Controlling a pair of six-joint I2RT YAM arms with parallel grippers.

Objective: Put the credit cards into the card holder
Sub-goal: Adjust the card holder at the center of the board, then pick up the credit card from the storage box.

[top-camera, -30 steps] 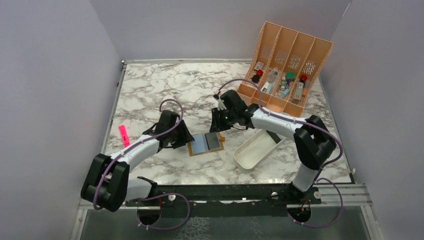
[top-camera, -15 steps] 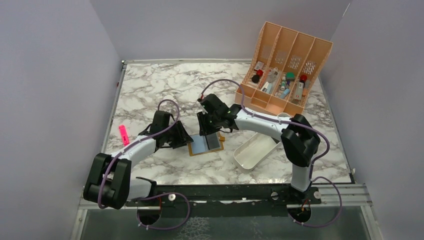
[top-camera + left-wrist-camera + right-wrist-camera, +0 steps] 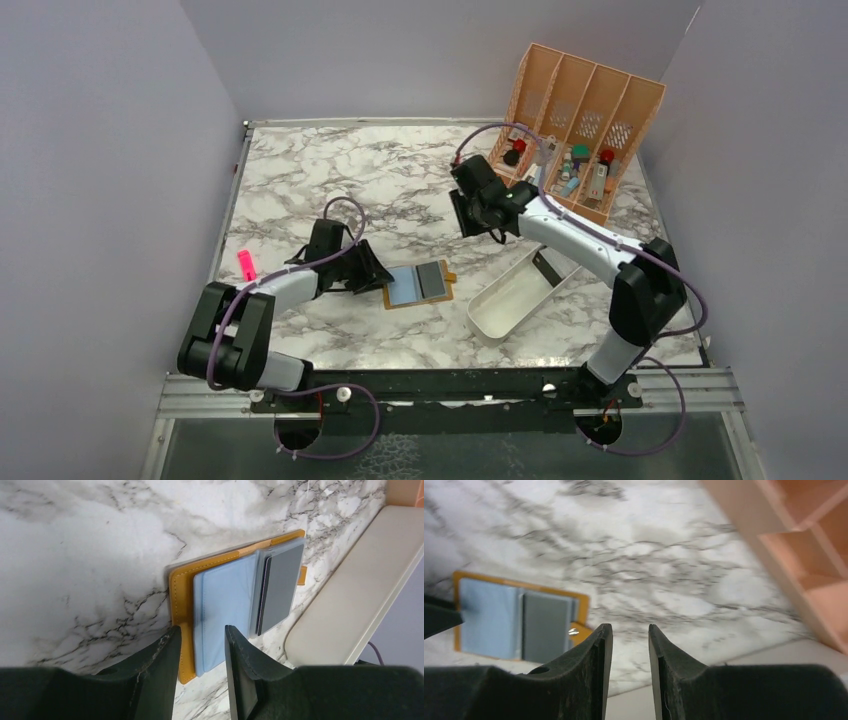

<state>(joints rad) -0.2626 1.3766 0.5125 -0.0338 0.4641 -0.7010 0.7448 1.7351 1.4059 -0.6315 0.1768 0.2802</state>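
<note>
The card holder [image 3: 420, 285] lies open on the marble, a mustard-orange wallet [image 3: 176, 595] with a pale blue stitched panel on its left half. A grey credit card [image 3: 280, 587] sits tucked in its right half, also visible in the right wrist view [image 3: 544, 625]. My left gripper [image 3: 378, 278] is low at the wallet's left edge, open [image 3: 200, 630], with the wallet's near corner showing in the gap and nothing clamped. My right gripper [image 3: 485, 228] is raised, up and to the right of the wallet, near the organiser. It is open and empty [image 3: 630, 626].
A white oblong tray [image 3: 515, 295] lies just right of the wallet. The peach slotted organiser [image 3: 575, 130] with small items stands at the back right. A pink marker [image 3: 247, 266] lies at the left. Grey walls close in three sides.
My right gripper has left the wallet and swung up and right toward the organiser. My left gripper has narrowed and stays at the wallet's left edge.
</note>
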